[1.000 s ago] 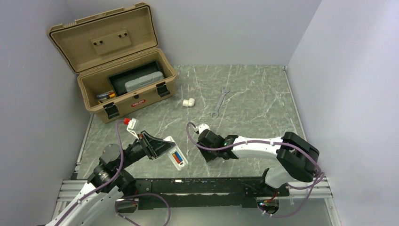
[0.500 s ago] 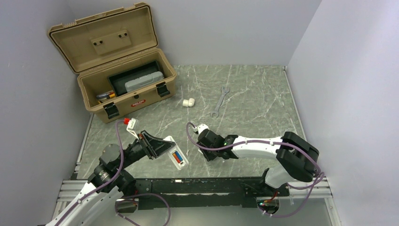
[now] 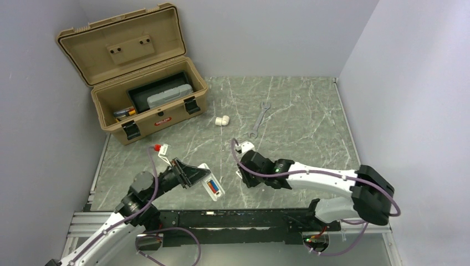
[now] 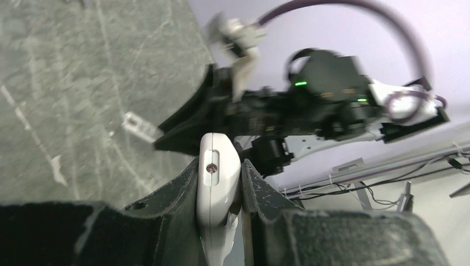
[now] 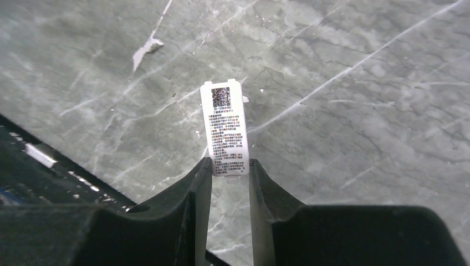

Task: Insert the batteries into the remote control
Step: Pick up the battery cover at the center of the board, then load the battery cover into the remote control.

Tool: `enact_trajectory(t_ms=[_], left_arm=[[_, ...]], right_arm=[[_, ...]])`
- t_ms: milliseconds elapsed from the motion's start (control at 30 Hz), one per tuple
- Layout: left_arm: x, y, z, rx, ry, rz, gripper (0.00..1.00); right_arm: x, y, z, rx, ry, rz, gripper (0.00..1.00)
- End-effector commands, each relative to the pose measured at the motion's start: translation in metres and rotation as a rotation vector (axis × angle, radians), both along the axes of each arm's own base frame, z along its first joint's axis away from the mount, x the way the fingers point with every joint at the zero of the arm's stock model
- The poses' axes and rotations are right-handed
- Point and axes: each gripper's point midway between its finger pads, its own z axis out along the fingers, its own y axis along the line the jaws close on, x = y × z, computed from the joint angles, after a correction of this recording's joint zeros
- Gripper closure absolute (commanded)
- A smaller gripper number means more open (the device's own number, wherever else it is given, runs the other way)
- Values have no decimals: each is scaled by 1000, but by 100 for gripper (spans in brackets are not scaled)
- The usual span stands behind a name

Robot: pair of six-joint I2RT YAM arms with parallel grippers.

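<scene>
My left gripper (image 3: 194,176) is clamped on the remote control (image 3: 217,192), high over the table (image 3: 288,111) by its near edge. Its long axis runs far-left to near-right, recess up (batteries (image 3: 212,186) lie lengthwise inside). My right gripper (image 5: 228,166) pinches a white printed cover (image 5: 224,127).

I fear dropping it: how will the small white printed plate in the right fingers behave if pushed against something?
The battery cover looks thin and flat, so it is probably light and a little flexible. The right fingers pinch only its near end, so it may pivot or slip when pushed.
</scene>
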Motion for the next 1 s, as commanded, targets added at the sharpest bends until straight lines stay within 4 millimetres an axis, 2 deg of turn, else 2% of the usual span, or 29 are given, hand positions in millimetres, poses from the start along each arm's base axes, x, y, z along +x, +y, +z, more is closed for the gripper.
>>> enact_trajectory(t_ms=[0,167,267,367,433,500,633,833,867,967], left_arm=[[10,-1,2,-121,-20,33,100],[21,2,-6,-135,-1,89,100],[29,7,-9,-134,12,143,100],[37,14,-15,-158,45,207,100],[41,18,-16,-189,56,234,100],[43,20,-27,-190,81,251,100],[44,20,-29,-189,103,258,100],[45,19,-38,-154,143,258,100],[44,19,-29,-162,135,255,100],[44,18,-29,-150,149,255,100]], right_arm=[[3,-13,30,50,-45,-86,91],[-7,-6,72,168,-54,-35,95],[-20,11,112,273,-72,24,97],[-31,27,135,299,-88,52,97],[-38,37,142,279,-87,72,98],[-43,47,146,251,-95,88,99],[-46,61,155,251,-95,105,99],[-45,75,156,219,-91,149,98],[-45,76,155,209,-94,155,98],[-42,81,155,190,-102,169,97]])
